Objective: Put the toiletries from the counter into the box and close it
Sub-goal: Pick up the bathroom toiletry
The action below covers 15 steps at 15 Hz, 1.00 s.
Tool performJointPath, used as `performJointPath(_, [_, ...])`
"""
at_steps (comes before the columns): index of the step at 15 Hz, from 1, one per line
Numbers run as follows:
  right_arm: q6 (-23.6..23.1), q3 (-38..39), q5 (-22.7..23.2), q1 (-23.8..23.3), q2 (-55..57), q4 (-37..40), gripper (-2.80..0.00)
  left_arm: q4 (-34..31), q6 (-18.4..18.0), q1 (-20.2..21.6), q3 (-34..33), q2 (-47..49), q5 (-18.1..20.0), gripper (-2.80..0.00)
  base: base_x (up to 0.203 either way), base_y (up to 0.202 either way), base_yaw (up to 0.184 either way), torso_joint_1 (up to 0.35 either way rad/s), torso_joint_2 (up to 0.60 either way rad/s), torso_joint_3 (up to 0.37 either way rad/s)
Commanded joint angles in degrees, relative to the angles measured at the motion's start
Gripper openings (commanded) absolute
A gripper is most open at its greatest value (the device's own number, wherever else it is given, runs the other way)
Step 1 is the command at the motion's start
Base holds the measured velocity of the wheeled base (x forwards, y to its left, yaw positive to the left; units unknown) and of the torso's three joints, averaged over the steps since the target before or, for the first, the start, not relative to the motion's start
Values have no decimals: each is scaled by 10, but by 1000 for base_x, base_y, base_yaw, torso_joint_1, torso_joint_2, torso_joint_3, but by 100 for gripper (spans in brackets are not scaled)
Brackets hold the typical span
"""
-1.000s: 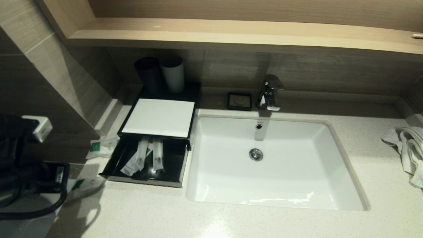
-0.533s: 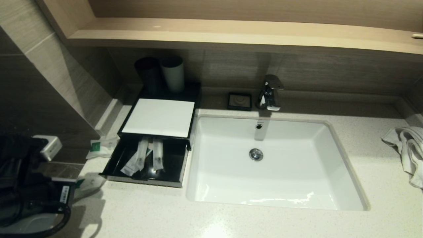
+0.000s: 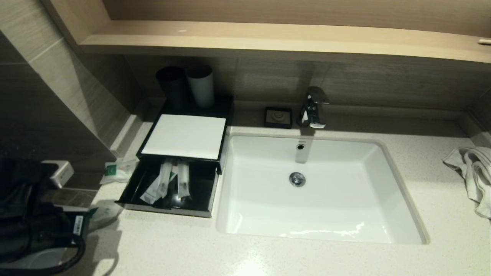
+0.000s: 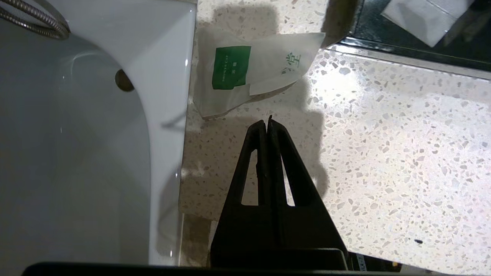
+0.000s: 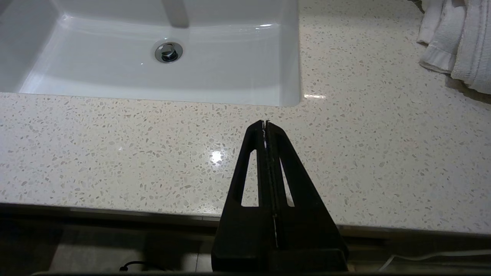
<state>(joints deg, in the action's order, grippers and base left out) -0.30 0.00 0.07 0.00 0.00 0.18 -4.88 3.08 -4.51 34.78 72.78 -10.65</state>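
Closest in, the left gripper (image 4: 267, 122) hangs over the speckled counter (image 4: 383, 134) at its front left corner, fingers pressed together with nothing between them. Just past its tips lies a white sachet with a green label (image 4: 245, 73), one corner up against the front edge of the black box (image 3: 168, 180). The right gripper (image 5: 265, 123) hangs well above the counter's front edge, near the sink (image 5: 161, 57), fingers also together and empty. Further back, the box's drawer (image 3: 132, 188) is pulled open with a few wrapped toiletries (image 3: 172, 182) lying in it. A second sachet (image 3: 117, 171) lies on the counter left of the box. A towel (image 3: 473, 174) sits far right, two cups (image 3: 188, 86) at the back.
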Motion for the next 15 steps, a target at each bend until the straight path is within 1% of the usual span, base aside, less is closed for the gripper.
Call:
performJointPath(1, [0,0,0,0,0,0,-280,18,10,7,3,30,3,-280,0,0,0,0,0,0])
performJointPath(3, [0,0,0,0,0,0,-280,34,12,7,4,39,10,-280,0,0,0,0,0,0])
performJointPath(14, [0,0,0,0,0,0,-280,35,19,15,12,61,10,-280,0,0,0,0,0,0])
performJointPath(15, [0,0,0,0,0,0,-280,35,25,15,12,61,10,0,0,0,0,0,0,0])
